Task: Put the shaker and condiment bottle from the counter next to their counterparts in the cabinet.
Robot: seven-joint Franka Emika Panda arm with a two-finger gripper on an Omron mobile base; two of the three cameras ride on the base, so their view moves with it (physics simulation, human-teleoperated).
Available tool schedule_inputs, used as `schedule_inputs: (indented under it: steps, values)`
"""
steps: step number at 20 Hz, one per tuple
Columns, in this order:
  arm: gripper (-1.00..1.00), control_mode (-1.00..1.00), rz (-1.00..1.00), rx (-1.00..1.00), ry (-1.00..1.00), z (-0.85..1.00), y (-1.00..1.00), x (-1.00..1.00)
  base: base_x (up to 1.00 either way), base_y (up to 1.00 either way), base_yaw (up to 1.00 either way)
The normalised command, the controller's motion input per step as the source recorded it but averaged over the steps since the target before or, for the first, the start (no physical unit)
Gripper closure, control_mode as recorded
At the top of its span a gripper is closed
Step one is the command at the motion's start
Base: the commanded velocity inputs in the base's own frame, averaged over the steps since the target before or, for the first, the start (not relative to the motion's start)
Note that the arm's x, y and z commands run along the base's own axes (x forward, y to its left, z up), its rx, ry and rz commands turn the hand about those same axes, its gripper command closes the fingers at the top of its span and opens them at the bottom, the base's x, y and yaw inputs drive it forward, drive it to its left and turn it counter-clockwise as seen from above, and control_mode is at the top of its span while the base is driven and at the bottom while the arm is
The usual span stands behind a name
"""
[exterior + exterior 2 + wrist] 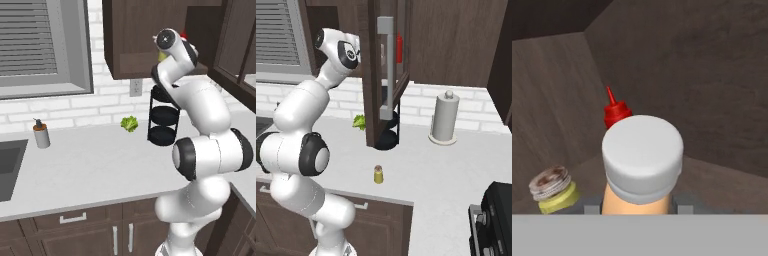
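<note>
Inside the cabinet point(722, 90), the gripper point(639, 209) was clamped on the condiment bottle point(642, 160), just near of the slim red bottle point(616, 112) (a shaker point(554, 190) stood left), so a careless release risked toppling either neighbour.

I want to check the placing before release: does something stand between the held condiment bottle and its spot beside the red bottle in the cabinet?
Nothing visible does. In the hand view the condiment bottle, held in the gripper, is already inside the cabinet; the red bottle is just behind it and a shaker stands on the shelf to the left.
</note>
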Motion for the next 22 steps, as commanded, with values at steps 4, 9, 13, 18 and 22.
schedule_inputs:
  steps: [4, 9, 13, 18, 22]
  values:
    - [1.0, -1.0, 0.0, -0.02, 0.07, 0.0, -0.32, 0.3, 0.0, 0.0, 0.0]
    - [1.0, -1.0, 0.0, -0.03, 0.08, -0.06, -0.24, 0.3, 0.0, 0.0, 0.0]
    - [1.0, -1.0, 0.0, -0.01, 0.08, -0.3, -0.24, 0.36, 0.0, 0.0, 0.0]
    - [1.0, -1.0, 0.0, -0.02, 0.03, -0.39, -0.26, 0.28, 0.0, 0.0, 0.0]
    - [1.0, -1.0, 0.0, 0.0, 0.0, -0.47, -0.37, 0.17, 0.0, 0.0, 0.0]
